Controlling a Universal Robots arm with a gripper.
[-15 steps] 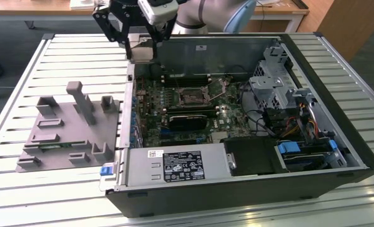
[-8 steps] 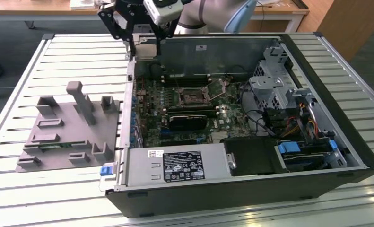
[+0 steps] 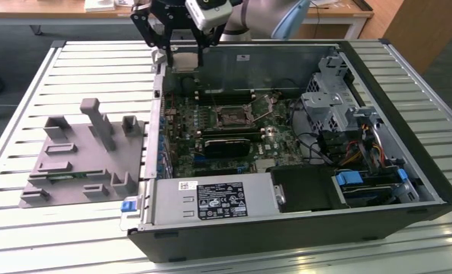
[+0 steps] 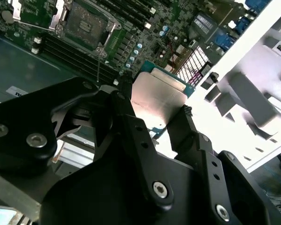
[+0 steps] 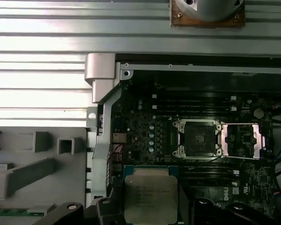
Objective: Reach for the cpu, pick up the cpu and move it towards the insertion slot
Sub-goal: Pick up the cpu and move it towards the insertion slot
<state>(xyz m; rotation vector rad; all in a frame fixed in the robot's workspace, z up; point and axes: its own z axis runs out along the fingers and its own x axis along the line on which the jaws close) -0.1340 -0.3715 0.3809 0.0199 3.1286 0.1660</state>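
My gripper is shut on the cpu, a flat silver square with a green rim. It hangs in the air over the open computer case's far corner, on the exterior view's left. In both wrist views the cpu sits clamped between my black fingers, held by two opposite edges. The insertion slot lies on the motherboard below, a dark square in a silver frame. Its bracket is folded open to one side. The cpu is well above the slot and off to one side of it.
The open case lies on a slatted metal table. A grey fixture plate with upright blocks sits on the exterior view's left of the case. Inside are a black card, memory slots, drive cages and a power supply.
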